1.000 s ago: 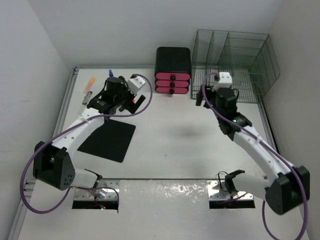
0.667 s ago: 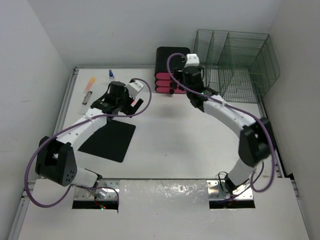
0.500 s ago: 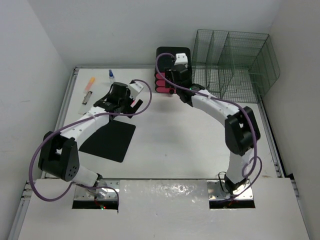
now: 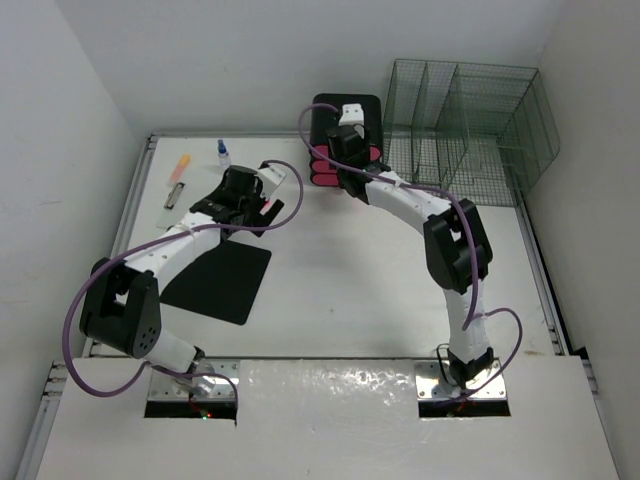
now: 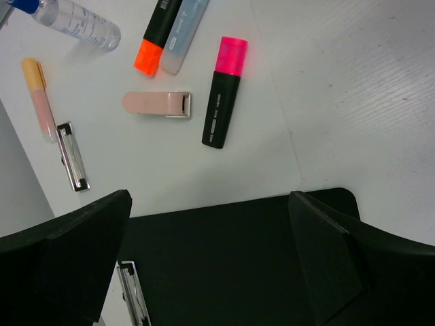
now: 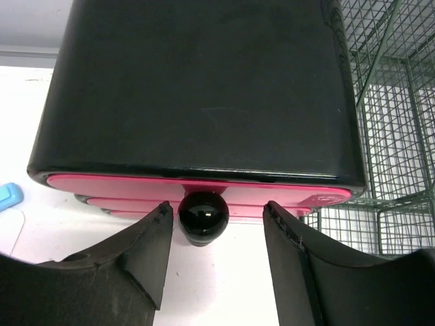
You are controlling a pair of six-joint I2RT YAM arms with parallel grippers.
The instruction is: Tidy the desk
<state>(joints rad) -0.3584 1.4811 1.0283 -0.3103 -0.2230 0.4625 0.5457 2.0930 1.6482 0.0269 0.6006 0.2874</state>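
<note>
While over clipboard point(image 5: 217, 272), L fingers point(image 5: 326, 258) wide apart; R fingers point(image 6: 299, 265) apart astride drawer knob point(image 6: 202, 216), no grip.

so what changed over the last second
The right end effector swung left from in front of the wire rack to the drawer unit. It now straddles the top drawer's black knob, jaws narrowed but open, nothing gripped. The left end effector, open, shifted only slightly above the clipboard. The pens and clipboard stayed put.
</note>
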